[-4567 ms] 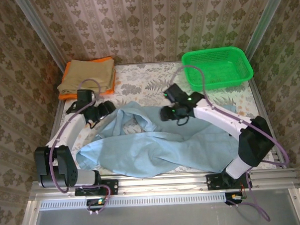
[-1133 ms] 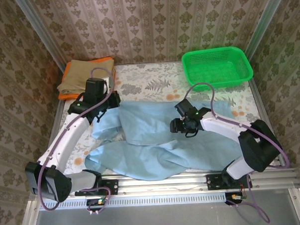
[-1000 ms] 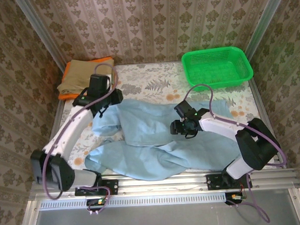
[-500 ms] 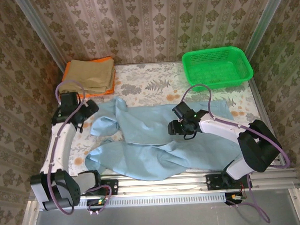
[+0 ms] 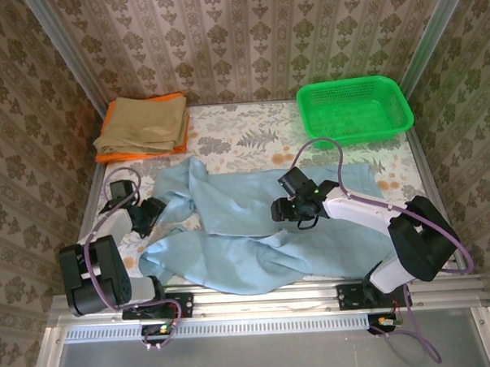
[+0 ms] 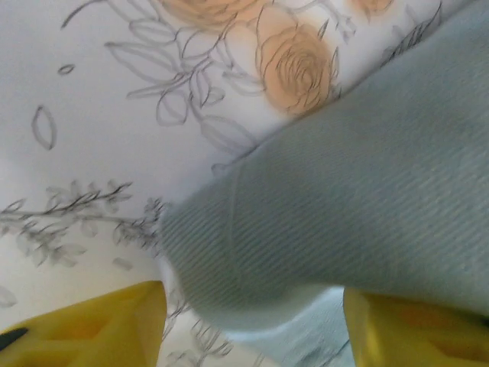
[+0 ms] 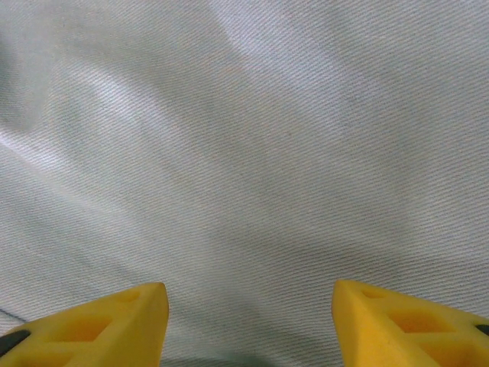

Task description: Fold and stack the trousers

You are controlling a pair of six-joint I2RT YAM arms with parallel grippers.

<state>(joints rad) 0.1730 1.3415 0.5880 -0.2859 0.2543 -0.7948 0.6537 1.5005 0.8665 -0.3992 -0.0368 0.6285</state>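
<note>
Sky-blue trousers (image 5: 255, 232) sprawl across the middle of the floral surface (image 5: 243, 139), which we see bare behind them up to the green basket (image 5: 350, 84) and the tan trousers (image 5: 141, 123). Our left claw (image 5: 146, 218), near the surface's left edge, has its fingers apart with the trousers' hem between them; we cannot tell whether it pinches. Our right claw (image 5: 284, 212) stands open over the middle cloth.

One bench (image 5: 235, 135), one pair of sky-blue trousers (image 5: 247, 224), one pair of khaki trousers (image 5: 141, 125), one orange cloth (image 5: 114, 157), one green basket (image 5: 365, 134) — and two robot arms, the left arm (image 5: 90, 271) and the right arm (image 5: 360, 212).
</note>
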